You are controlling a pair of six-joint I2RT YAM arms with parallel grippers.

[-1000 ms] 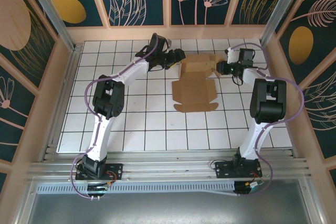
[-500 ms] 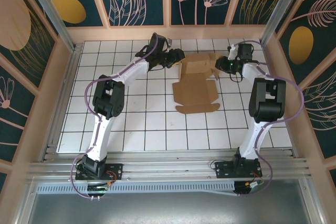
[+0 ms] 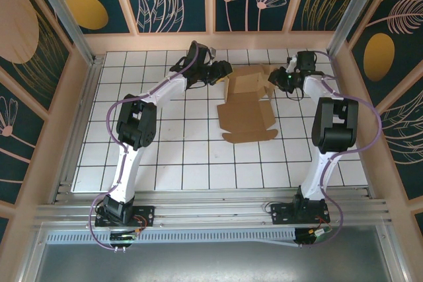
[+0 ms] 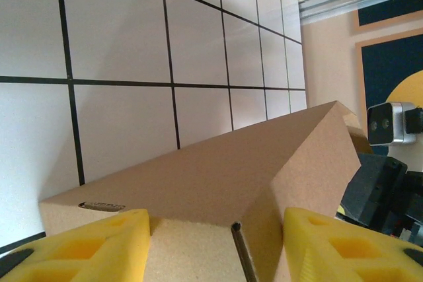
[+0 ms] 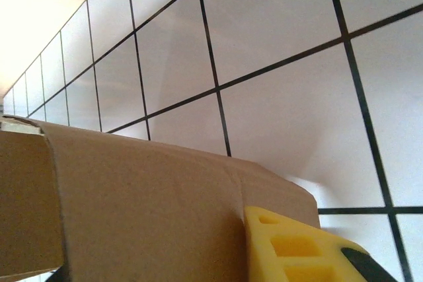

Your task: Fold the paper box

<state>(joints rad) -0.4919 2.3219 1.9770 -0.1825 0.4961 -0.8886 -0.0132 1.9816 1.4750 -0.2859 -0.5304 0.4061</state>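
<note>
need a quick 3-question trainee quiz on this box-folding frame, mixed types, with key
1. True or false: the paper box lies fully flat on the table.
2. Where are the left gripper and right gripper? A) both at the box's near edge B) one at each side of its far end C) both left of it
3. Fill in: the left gripper's fingers are ___ in colour.
Key: 1 false, the far section is raised; 2 B; 3 yellow.

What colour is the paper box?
The paper box is plain brown with no markings. The top external view shows it best.
</note>
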